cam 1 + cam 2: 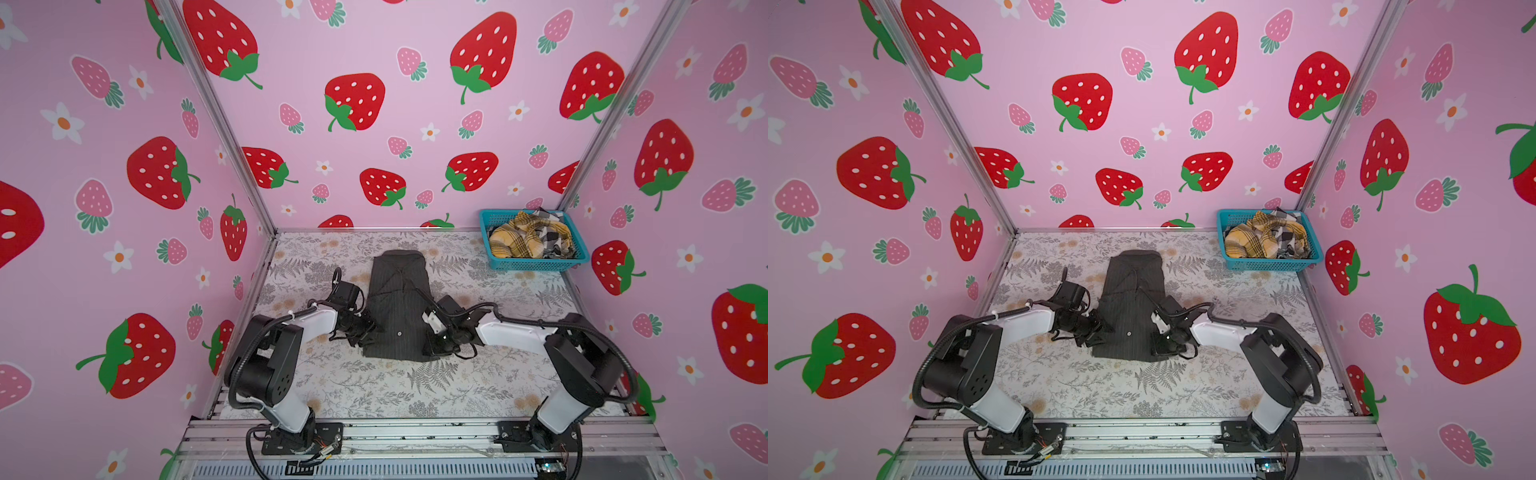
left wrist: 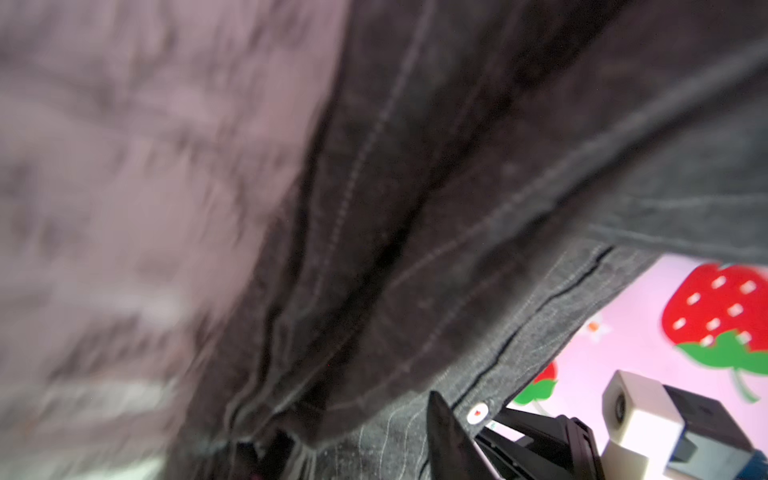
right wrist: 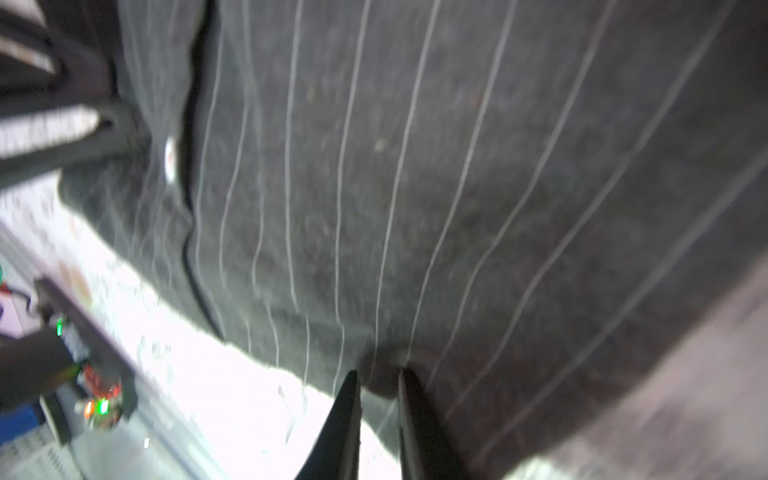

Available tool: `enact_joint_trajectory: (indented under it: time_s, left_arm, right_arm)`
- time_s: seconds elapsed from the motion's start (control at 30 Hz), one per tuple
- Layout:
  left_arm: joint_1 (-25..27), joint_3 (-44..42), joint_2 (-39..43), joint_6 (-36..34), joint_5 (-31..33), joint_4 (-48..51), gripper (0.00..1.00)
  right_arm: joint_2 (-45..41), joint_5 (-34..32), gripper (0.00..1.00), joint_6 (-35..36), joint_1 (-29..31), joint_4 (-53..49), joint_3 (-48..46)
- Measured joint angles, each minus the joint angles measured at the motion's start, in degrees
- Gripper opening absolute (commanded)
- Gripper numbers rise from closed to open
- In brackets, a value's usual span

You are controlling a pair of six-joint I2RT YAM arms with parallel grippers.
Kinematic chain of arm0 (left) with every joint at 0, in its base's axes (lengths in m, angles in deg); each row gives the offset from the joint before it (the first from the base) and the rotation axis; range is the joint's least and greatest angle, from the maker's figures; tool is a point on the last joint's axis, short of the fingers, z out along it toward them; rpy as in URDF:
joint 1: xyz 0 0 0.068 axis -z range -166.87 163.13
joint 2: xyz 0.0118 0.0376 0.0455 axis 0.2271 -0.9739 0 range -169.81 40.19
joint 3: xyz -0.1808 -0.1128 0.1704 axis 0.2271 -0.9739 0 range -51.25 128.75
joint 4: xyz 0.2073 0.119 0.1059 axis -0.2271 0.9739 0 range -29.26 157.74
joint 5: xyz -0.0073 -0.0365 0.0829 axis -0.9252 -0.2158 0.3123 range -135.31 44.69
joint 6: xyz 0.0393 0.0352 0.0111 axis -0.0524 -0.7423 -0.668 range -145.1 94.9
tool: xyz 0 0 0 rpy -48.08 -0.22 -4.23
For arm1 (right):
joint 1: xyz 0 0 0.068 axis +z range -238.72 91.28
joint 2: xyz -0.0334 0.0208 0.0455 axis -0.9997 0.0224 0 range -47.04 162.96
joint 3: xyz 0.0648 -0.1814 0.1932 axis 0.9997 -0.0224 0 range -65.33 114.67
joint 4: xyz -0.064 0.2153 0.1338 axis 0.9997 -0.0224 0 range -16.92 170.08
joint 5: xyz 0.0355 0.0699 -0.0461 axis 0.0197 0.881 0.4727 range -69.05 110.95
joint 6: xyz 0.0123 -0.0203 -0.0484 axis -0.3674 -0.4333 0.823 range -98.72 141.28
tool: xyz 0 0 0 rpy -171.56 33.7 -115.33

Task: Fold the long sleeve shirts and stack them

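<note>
Your left gripper (image 1: pixel 365 332) sits against the left edge of the charcoal pinstripe shirt (image 1: pixel 399 299), down near the hem; its wrist view is mostly cloth, but the jaws are partly open; the shirt lies folded narrow in the middle of the table (image 1: pixel 374 390); your right gripper (image 3: pixel 379 374) is at the hem's right corner, jaws nearly closed and pinching a bit of that cloth; in the far right corner the teal basket (image 1: pixel 536 264) holds the mustard plaid shirt (image 1: pixel 515 241) and the black-and-white check shirt (image 1: pixel 552 237), bunched up.
</note>
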Motion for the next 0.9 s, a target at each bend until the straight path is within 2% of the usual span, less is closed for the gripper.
enact_joint_trajectory:
  time_s: [0.07, 0.2, 0.43, 0.6, 0.7, 0.77, 0.83, 0.9]
  left_arm:
    - [0.0, 0.17, 3.17, -1.4, 0.66, 3.45, 0.48]
    - [-0.42, 5.55, 5.9, -3.58, 1.97, 8.2, 0.37]
    - [-2.91, 19.93, -7.52, -5.97, 2.49, 5.99, 0.29]
    - [-3.48, 23.78, -17.51, -6.73, 3.13, 4.48, 0.29]
    - [-3.72, 24.59, -20.57, -6.6, 1.46, 3.74, 0.29]
    - [-3.74, 24.68, -20.61, -6.4, 1.51, 3.02, 0.33]
    - [-3.74, 24.55, -20.28, -6.25, 1.6, 2.67, 0.39]
    - [-3.72, 23.91, -18.34, -6.4, 2.99, 3.06, 0.49]
  right_arm:
    - [-3.26, -0.44, 0.28, -1.25, 0.35, -1.86, -0.44]
    - [-4.46, -1.77, 0.25, -1.29, -3.34, -3.34, 4.15]
    - [8.04, -3.17, 0.22, 1.14, -8.76, -1.42, 17.68]
    - [17.03, -3.91, 0.21, 2.58, -12.24, -1.16, 24.0]
    - [21.29, -3.85, 0.21, 3.56, -13.68, -1.16, 26.45]
    - [23.08, -3.72, 0.23, 4.11, -14.29, -1.33, 27.65]
    - [23.34, -3.74, 0.28, 5.11, -14.36, -1.68, 28.74]
    - [22.99, -3.74, 0.38, 6.03, -14.16, -1.86, 29.2]
